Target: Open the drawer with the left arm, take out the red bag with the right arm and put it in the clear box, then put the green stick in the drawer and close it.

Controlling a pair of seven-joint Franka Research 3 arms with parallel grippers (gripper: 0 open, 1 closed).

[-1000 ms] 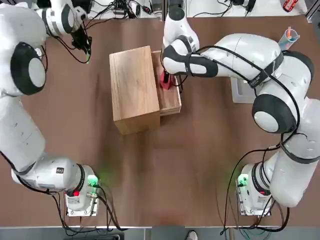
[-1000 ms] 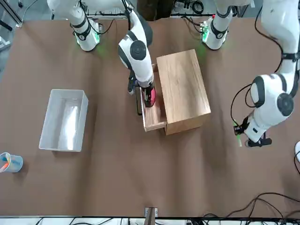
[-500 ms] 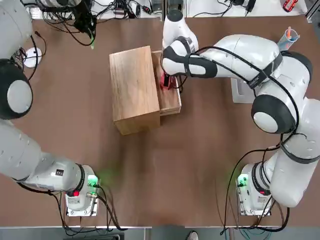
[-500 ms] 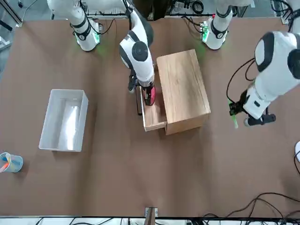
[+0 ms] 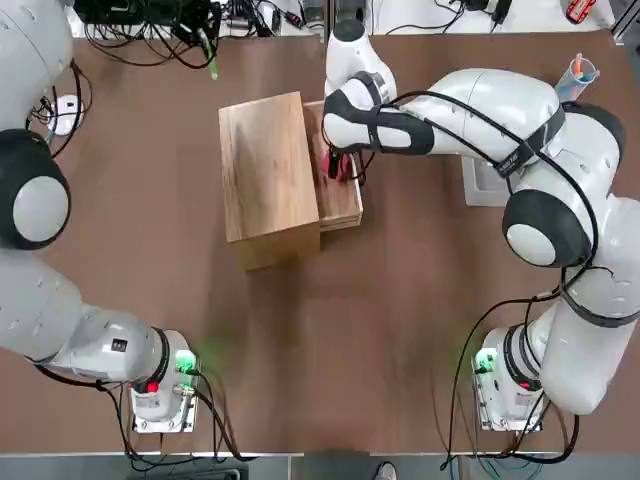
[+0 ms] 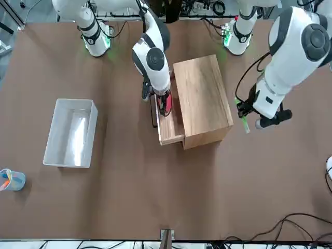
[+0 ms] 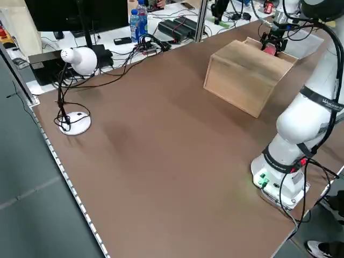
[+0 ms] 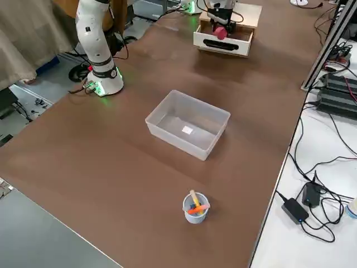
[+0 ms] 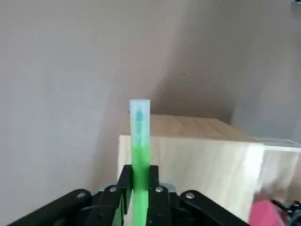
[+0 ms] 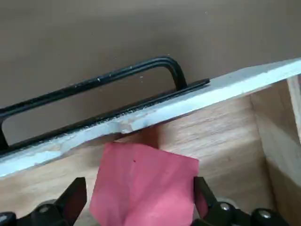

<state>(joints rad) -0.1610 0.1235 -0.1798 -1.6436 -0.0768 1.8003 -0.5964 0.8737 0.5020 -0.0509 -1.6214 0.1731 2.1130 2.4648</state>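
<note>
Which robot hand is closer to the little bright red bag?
The right gripper is closer: it straddles the small bright red bag in the open drawer. The left gripper holds the green stick beyond the wooden box.

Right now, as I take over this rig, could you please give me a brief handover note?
Left pincer: shut on the green stick, held in the air beside the wooden box, on the side away from the drawer.
Right pincer: down in the open drawer, its fingers either side of the red bag; it is open, not gripping yet.
Clear box: holds only its white label.
Done: drawer opened, stick picked up.
Left: lift the bag into the clear box, put the stick in the drawer, close it.
</note>
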